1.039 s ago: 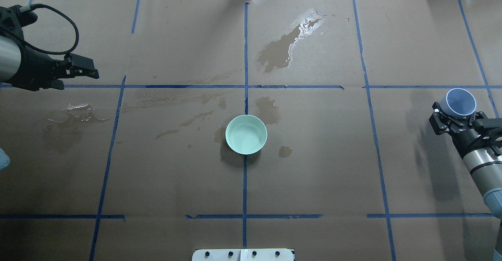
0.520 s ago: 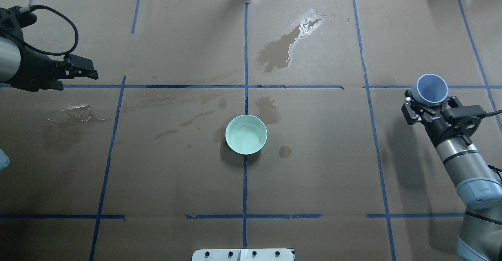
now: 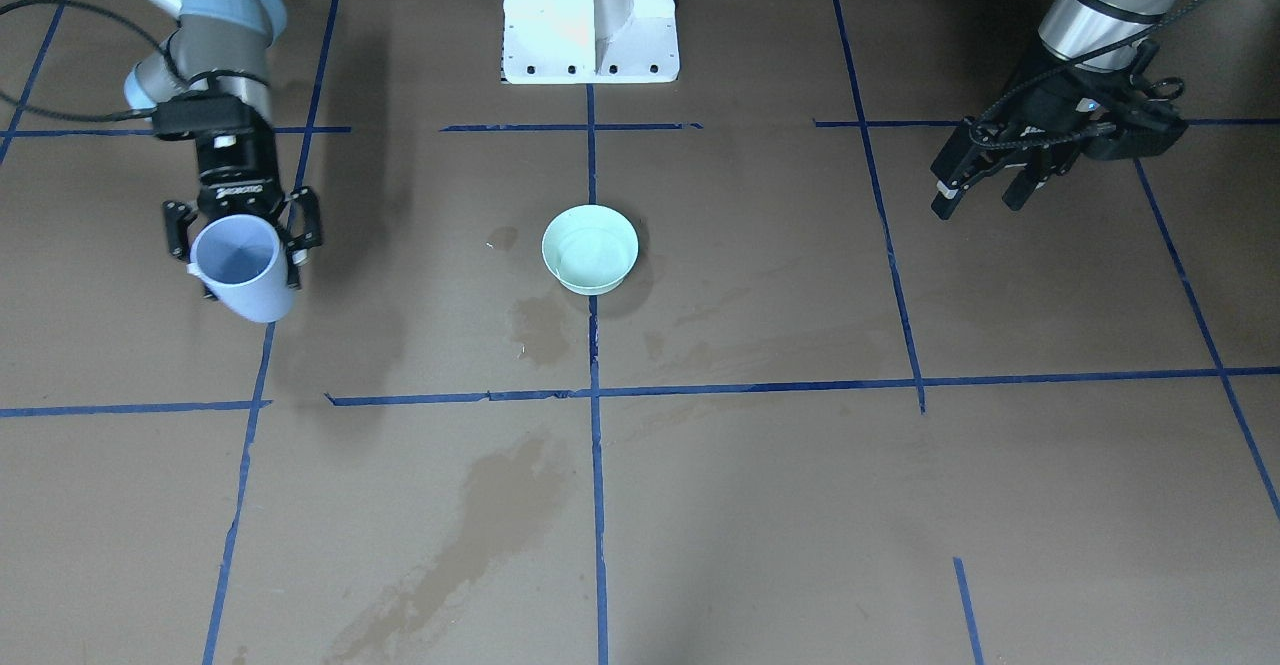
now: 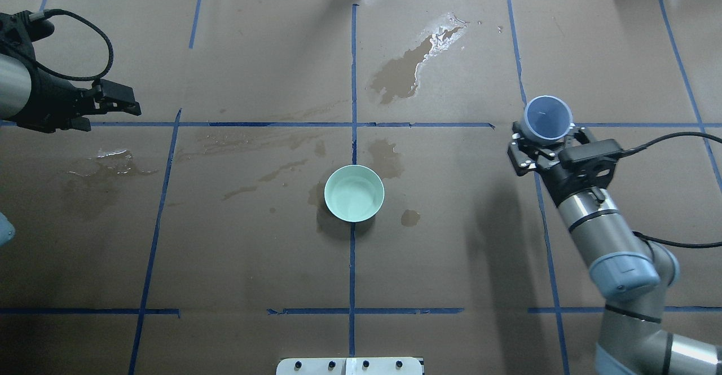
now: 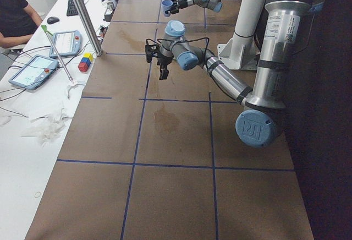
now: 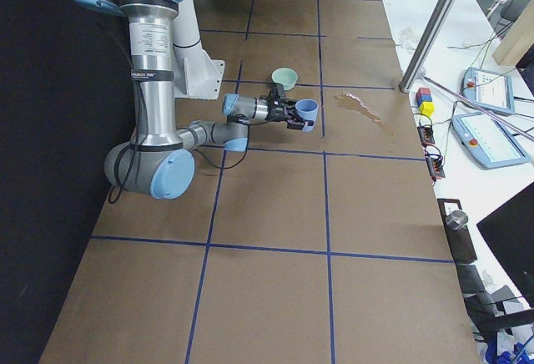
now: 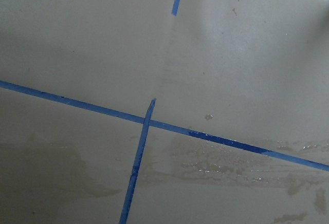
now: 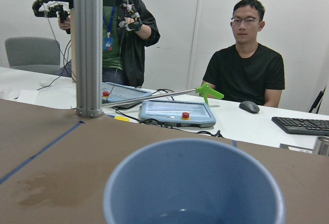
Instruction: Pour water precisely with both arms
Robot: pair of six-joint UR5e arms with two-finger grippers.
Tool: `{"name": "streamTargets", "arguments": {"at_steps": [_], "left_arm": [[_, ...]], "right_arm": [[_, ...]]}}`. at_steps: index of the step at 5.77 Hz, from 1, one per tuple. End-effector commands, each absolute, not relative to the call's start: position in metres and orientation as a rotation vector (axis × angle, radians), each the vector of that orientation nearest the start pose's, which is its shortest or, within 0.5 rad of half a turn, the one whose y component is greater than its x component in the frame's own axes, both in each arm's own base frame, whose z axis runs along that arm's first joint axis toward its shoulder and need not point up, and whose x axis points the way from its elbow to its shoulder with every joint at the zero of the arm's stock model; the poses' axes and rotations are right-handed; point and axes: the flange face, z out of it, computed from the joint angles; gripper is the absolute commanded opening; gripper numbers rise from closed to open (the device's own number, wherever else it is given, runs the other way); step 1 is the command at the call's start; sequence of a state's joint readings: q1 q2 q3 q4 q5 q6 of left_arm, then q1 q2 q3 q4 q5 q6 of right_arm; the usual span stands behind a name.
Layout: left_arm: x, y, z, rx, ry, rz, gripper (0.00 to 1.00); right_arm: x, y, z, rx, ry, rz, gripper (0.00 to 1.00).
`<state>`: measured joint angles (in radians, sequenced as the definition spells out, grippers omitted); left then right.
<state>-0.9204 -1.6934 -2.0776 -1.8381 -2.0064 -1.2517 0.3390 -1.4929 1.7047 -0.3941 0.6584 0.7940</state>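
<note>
Blue cup (image 4: 547, 118) is gripped by right tool (image 4: 546, 140), well right of green bowl (image 4: 354, 193); left tool (image 3: 981, 194) is held open.

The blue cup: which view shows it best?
The front-facing view: the blue cup shows whole, rim and wall, in the right gripper. Overhead shows mainly its mouth; the right wrist only its rim; side views show it small.

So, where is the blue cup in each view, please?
Front-facing: blue cup at left.
Overhead: cup at right, above middle.
Exterior left: cup far, top centre.
Exterior right: cup at centre.
Left wrist: not in it.
Right wrist: cup at bottom centre.
Landmark: mint bowl, seen in front-facing, overhead and exterior right views.
</note>
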Motion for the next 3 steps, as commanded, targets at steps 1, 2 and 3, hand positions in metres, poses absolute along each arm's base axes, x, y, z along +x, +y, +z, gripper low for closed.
{"name": "streamTargets", "arguments": {"at_steps": [1,2,3], "left_arm": [[0.231,-0.454,0.334,0.18,0.955,-0.359,1.0],[0.231,-0.454,0.334,0.18,0.955,-0.359,1.0],[0.231,-0.454,0.334,0.181,0.954,-0.36,1.0]], "right_arm": [[-0.459,-0.336,0.342,1.275,-0.736,0.218,0.17],[-0.484,-0.321,0.336,1.27,-0.684,0.175,0.15],[-0.509,-0.309,0.317,1.253,-0.664,0.125,0.14]]}}
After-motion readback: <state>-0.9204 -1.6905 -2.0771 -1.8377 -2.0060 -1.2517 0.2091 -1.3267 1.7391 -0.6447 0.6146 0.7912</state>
